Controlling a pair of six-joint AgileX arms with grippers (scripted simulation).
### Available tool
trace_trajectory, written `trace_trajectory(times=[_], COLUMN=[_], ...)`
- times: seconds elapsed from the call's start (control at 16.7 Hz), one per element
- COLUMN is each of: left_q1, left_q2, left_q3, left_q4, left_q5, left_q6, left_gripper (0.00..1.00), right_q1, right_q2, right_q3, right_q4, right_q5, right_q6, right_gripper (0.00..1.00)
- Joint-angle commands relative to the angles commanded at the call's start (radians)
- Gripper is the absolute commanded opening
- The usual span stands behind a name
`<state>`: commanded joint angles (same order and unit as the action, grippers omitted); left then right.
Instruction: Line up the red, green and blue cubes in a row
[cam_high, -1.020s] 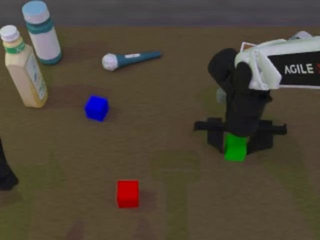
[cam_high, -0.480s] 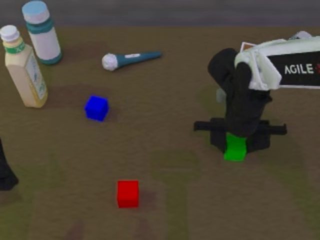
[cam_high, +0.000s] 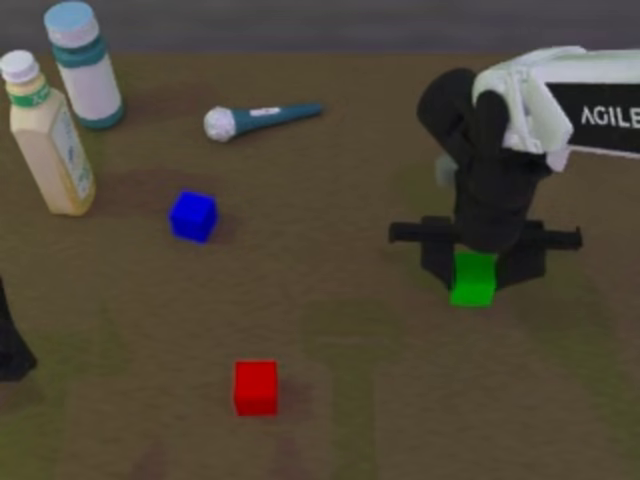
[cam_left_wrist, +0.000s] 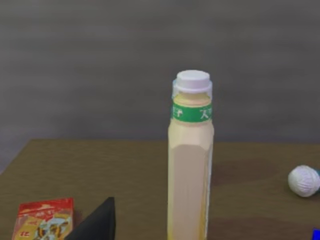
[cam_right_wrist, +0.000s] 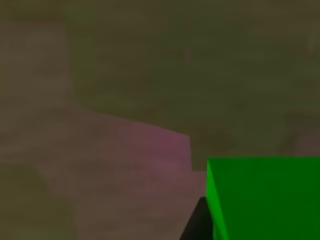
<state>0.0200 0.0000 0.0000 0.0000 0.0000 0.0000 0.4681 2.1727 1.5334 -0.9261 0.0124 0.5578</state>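
My right gripper (cam_high: 473, 276) is shut on the green cube (cam_high: 472, 284), holding it over the right half of the table. In the right wrist view the green cube (cam_right_wrist: 265, 197) fills the corner, with brown table beyond it. The red cube (cam_high: 256, 386) sits near the front centre. Farther back and to the left lies the blue cube (cam_high: 192, 215), and a sliver of it (cam_left_wrist: 317, 235) shows in the left wrist view. My left arm (cam_high: 10, 345) is parked at the table's left edge.
A cream bottle (cam_high: 48, 140) and a white bottle with a teal cap (cam_high: 85, 65) stand at the back left. A teal-handled, white-headed microphone (cam_high: 260, 118) lies at the back centre. The left wrist view shows the cream bottle (cam_left_wrist: 190, 165) and a red packet (cam_left_wrist: 44, 220).
My right gripper has shifted slightly right and away from the front edge with the green cube in it. The red and blue cubes and my left arm have not moved.
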Motion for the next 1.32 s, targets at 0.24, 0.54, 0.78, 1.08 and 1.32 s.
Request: trace_trajectory(times=[0.24, 0.54, 0.78, 1.08, 1.32], left_q1=[0.000, 0.000, 0.000, 0.000, 0.000], left_q2=[0.000, 0.000, 0.000, 0.000, 0.000], left_q3=[0.000, 0.000, 0.000, 0.000, 0.000], left_q4=[0.000, 0.000, 0.000, 0.000, 0.000], left_q5=[0.000, 0.000, 0.000, 0.000, 0.000], left_q6=[0.000, 0.000, 0.000, 0.000, 0.000], left_gripper=[1.00, 1.00, 1.00, 1.00, 1.00], right_q1=[0.003, 0.000, 0.107, 0.322, 0.399], right_q2=[-0.056, -0.055, -0.068, -0.105, -0.125], right_q3=[0.061, 0.060, 0.060, 0.048, 0.041], right_q4=[-0.112, -0.113, -0.128, -0.155, -0.161], right_q5=[-0.003, -0.003, -0.001, -0.001, -0.002], right_q6=[-0.002, 0.002, 0.086, 0.261, 0.325], right_gripper=[0.00, 0.00, 0.00, 0.00, 0.00])
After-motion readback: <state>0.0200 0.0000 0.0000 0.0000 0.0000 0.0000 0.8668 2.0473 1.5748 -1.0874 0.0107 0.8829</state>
